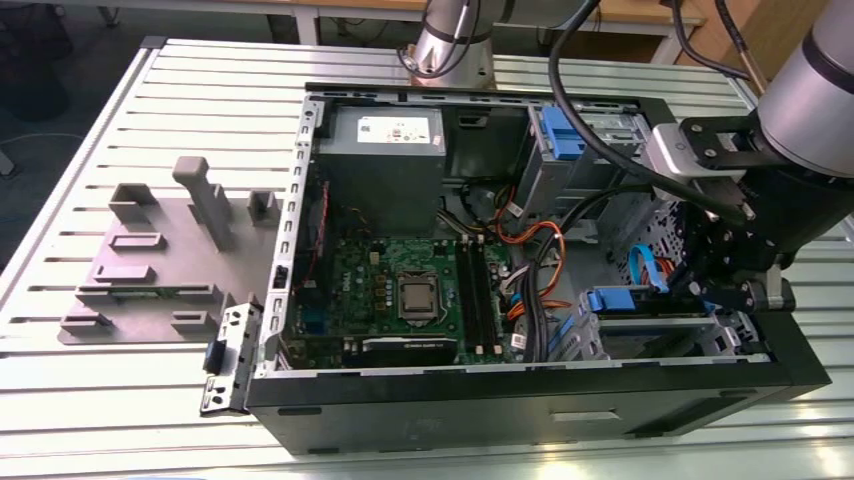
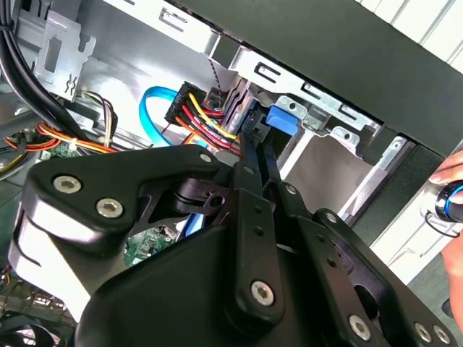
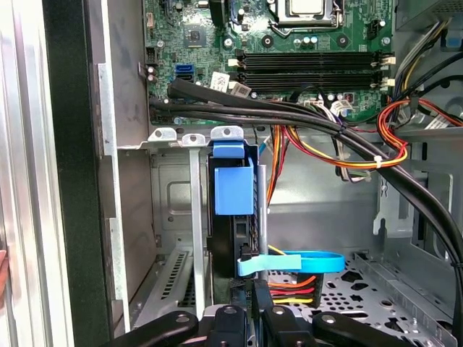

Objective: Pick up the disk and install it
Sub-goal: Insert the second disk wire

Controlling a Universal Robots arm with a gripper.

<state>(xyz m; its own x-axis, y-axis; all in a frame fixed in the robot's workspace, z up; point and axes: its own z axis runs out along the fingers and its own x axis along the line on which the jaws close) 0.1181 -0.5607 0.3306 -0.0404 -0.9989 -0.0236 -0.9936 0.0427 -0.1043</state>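
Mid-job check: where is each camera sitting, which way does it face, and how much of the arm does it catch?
Exterior view: off the arm and above, looking down into the open computer case; the arm and its pincer are at the drive bay on the exterior view's right.
First wrist view: on the wrist, looking past the pincer at the disk, with the motherboard beyond.
Second wrist view: behind the pincer's linkage, facing the bay and case rim; a person's hand at the edge.
Shared: all three show the disk's blue tab.

- A slatted metal desk (image 1: 200,100) is seen.
- An open computer case (image 1: 534,400) is laid on it.
- A grey fixture plate (image 1: 160,270) is placed beside the case.
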